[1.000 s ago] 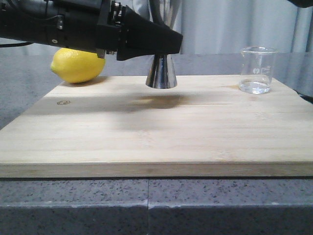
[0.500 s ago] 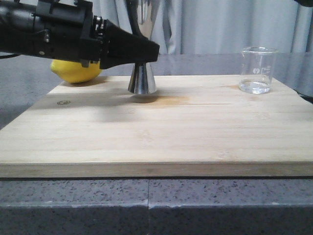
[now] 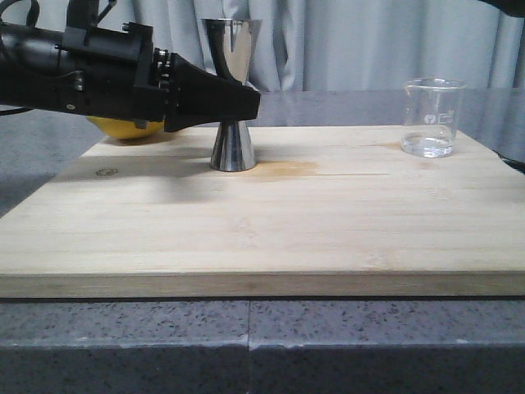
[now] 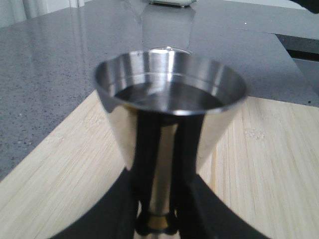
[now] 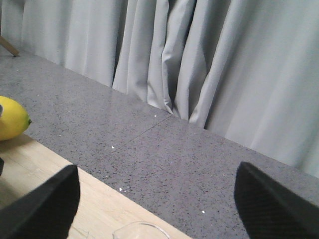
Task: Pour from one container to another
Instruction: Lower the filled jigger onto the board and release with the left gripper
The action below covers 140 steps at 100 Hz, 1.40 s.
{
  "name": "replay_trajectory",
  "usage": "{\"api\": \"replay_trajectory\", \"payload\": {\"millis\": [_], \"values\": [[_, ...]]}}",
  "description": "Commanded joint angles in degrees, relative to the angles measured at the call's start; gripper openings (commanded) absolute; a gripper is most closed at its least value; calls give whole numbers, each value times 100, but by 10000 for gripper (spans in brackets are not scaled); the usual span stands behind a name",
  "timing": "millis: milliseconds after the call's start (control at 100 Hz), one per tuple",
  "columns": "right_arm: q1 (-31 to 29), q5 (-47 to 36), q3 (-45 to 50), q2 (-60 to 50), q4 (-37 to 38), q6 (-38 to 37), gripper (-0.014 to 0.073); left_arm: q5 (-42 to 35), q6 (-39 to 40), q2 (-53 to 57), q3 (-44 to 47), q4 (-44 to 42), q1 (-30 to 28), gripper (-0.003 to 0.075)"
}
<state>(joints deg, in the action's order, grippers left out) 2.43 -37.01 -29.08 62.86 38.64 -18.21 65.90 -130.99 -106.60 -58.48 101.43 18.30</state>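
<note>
left gripper [image 3: 238, 103]: clamped on the jigger's narrow waist, arm reaching in from the left edge of the front view
jigger [image 3: 232, 94]: upright, base on the board, upper left of center; wrist view shows fingers [image 4: 144, 149] either side of the gold band
beaker [image 3: 431, 117]: upper right of the board, upright, well apart from the jigger
right gripper [image 5: 154, 199]: fingers spread wide, holding nothing, above the beaker rim [image 5: 137, 230]
lemon [image 3: 127, 127]: far left, mostly hidden behind the left arm
board [image 3: 271, 222]: wooden, on a grey counter
</note>
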Motion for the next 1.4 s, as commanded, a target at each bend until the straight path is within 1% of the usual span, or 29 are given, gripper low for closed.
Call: {"api": "replay_trajectory", "payload": {"millis": [0, 90, 160, 230, 290, 300, 390, 590, 680, 780, 920, 970, 1040, 1090, 1100, 1110, 1120, 1140, 1160, 1240, 1350, 1390], "values": [[-37, -322, -138, -139, -93, 63, 586, 676, -19, 227, -152, 463, -11, 87], [-37, -311, -138, -139, -81, 63, 586, 676, -19, 227, -152, 463, -11, 92], [-37, -318, -138, -139, -81, 63, 586, 676, -19, 227, -152, 463, -11, 126], [-37, -318, -138, -139, -81, 63, 586, 676, -19, 227, -152, 463, -11, 187], [-37, -318, -138, -139, -69, 63, 586, 676, -19, 239, -152, 463, -11, 261], [-37, -318, -138, -139, -69, 63, 586, 676, -19, 239, -152, 463, -11, 261], [-37, -318, -138, -139, -69, 63, 586, 676, -6, 239, -152, 463, -11, 363], [-37, -318, -138, -139, -69, 63, 586, 676, 80, 262, -152, 463, -11, 536], [-37, -318, -138, -139, -69, 63, 586, 583, 331, 373, -152, 390, -11, 571], [-37, -164, -234, -139, -69, -15, 586, 242, 688, 598, -152, -44, -11, 571], [-37, 290, -546, -139, 30, -874, 586, -133, 1196, 909, -152, -555, -11, 571], [-37, 493, -705, -139, 239, -1195, 586, -233, 1336, 1027, -152, -703, -11, 570], [-37, 768, -918, -139, 669, -1879, 586, -459, 1633, 1211, -152, -926, -11, 570], [-37, 971, -1070, -139, 1106, -2492, 586, -637, 1835, 1352, -152, -1167, -11, 570], [-37, 1019, -1113, -139, 1331, -2692, 586, -719, 1905, 1396, -152, -1236, -11, 570], [-37, 1045, -1134, -139, 1331, -2791, 586, -719, 1947, 1417, -152, -1269, -11, 570], [-37, 1067, -1155, -139, 1488, -2893, 586, -779, 1988, 1457, -152, -1308, -11, 570], [-37, 1163, -1232, -139, 1727, -3310, 586, -853, 2124, 1520, -152, -1472, -11, 570], [-37, 1192, -1267, -139, 1888, -3518, 586, -895, 2175, 1561, -152, -1555, -11, 570], [-37, 1215, -1422, -139, 2944, -4679, 586, -1115, 2590, 1815, -152, -2060, -11, 570], [-37, 1219, -1606, -139, 4328, -5975, 586, -1386, 3292, 2201, -152, -2838, -11, 570], [-37, 1228, -1644, -139, 4732, -6315, 586, -1474, 3516, 2333, -152, -3085, -11, 570]]}}
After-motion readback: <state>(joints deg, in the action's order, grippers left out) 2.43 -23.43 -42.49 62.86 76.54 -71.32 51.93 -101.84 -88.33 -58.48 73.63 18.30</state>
